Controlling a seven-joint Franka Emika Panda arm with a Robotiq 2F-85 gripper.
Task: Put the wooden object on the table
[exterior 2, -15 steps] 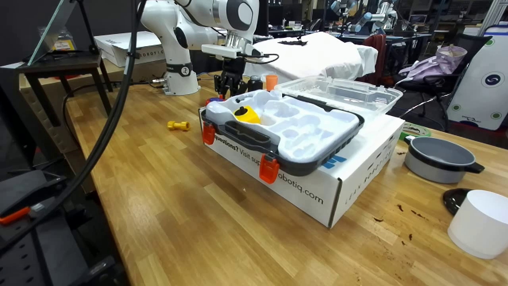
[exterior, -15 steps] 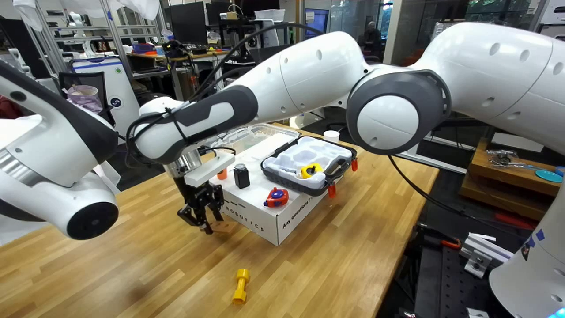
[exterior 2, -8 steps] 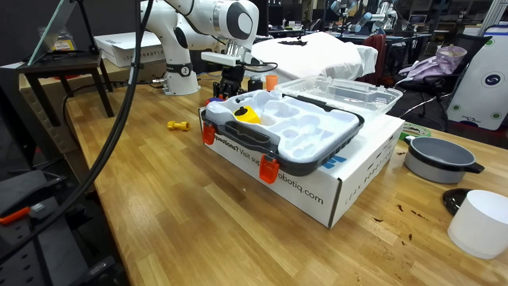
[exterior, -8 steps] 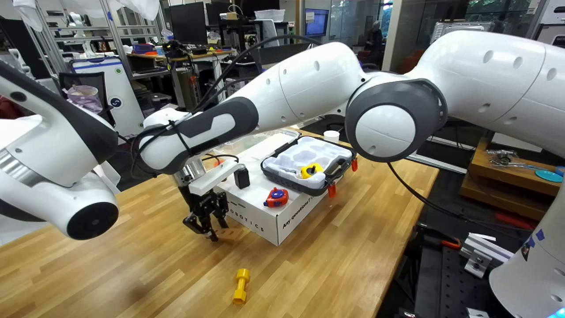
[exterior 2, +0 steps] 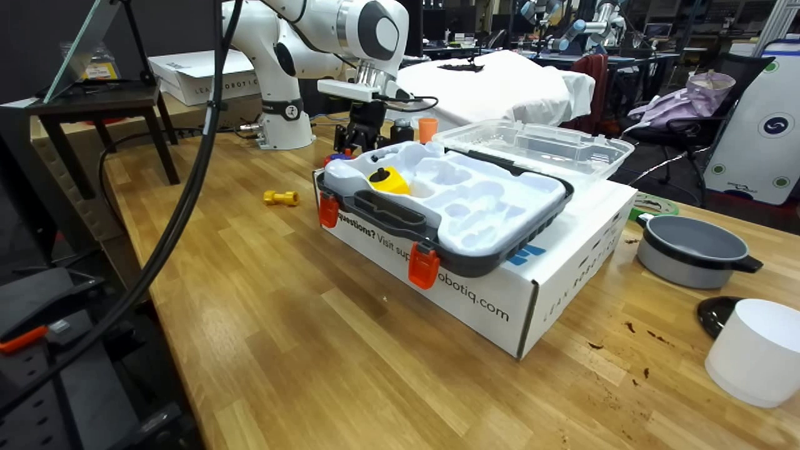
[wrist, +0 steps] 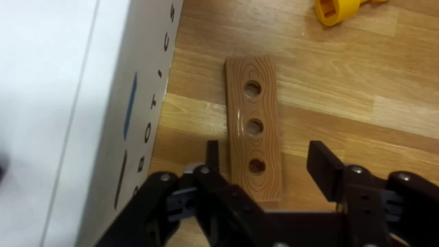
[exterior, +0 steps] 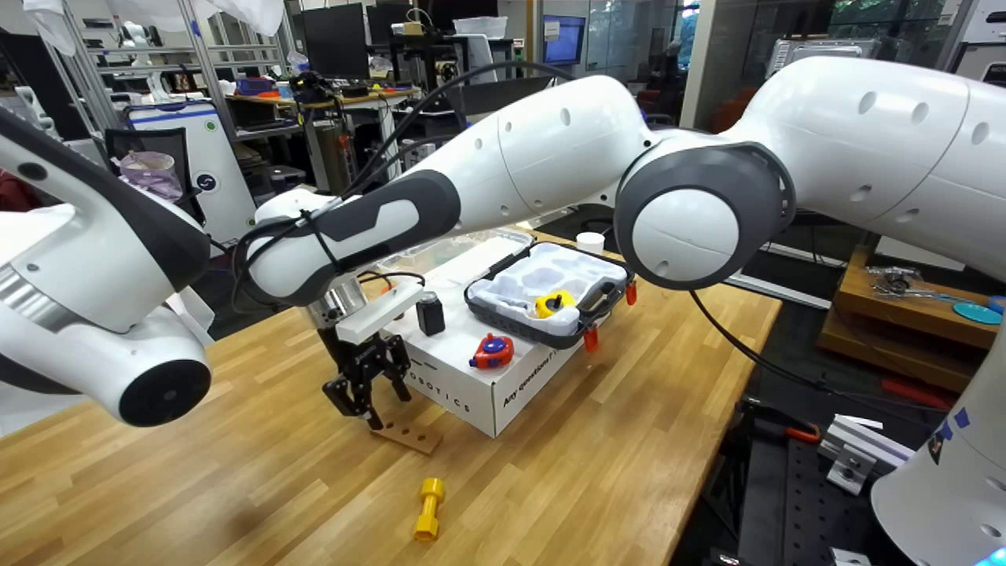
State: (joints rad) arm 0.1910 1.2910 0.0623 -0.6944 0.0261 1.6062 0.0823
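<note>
The wooden object (exterior: 413,441) is a thin tan slab with dark holes. It lies flat on the butcher-block table (exterior: 236,448), close to the side of the white box. In the wrist view the wooden object (wrist: 254,144) is below and between the two fingers, with a gap to each. My gripper (exterior: 389,410) is open and empty, low over the slab's end. It also shows in the wrist view (wrist: 267,161). In an exterior view the gripper (exterior 2: 352,142) is partly hidden behind the case, and the wooden object is hidden there.
The white box (exterior: 464,397) stands right beside the gripper. It bears an open black case (exterior: 526,322), a red and blue toy (exterior: 493,353) and a dark bottle (exterior: 430,313). A yellow plastic piece (exterior: 428,511) lies on the table. Another robot arm (exterior: 134,346) reaches in.
My gripper has come down and slightly nearer the box's front corner. The wooden object, held between the fingers before, has been let go and now lies flat on the table.
</note>
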